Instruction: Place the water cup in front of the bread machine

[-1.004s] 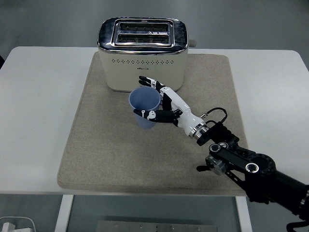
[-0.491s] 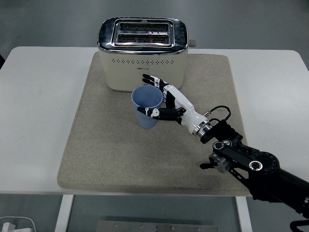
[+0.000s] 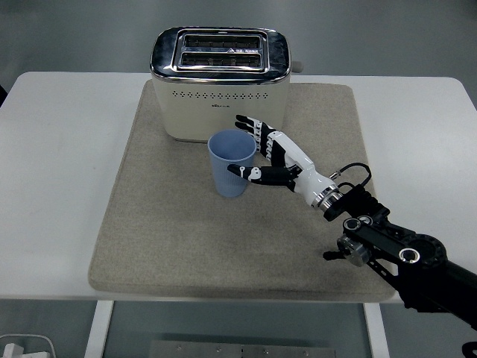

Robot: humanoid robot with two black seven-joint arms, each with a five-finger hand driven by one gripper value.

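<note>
the blue cup [image 3: 232,164] stands at frame centre just before the toaster [image 3: 220,82]; the right hand [image 3: 270,154], fingers spread, holds nothing. next: withdraw without tipping it.

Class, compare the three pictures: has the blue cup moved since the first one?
Yes. The blue cup has shifted slightly right along the front of the toaster, toward its right end, with the right robot hand beside it.

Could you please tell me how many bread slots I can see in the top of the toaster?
2: the toaster has a rear slot and a front slot, lying parallel across its top. Neither is hidden.
</note>
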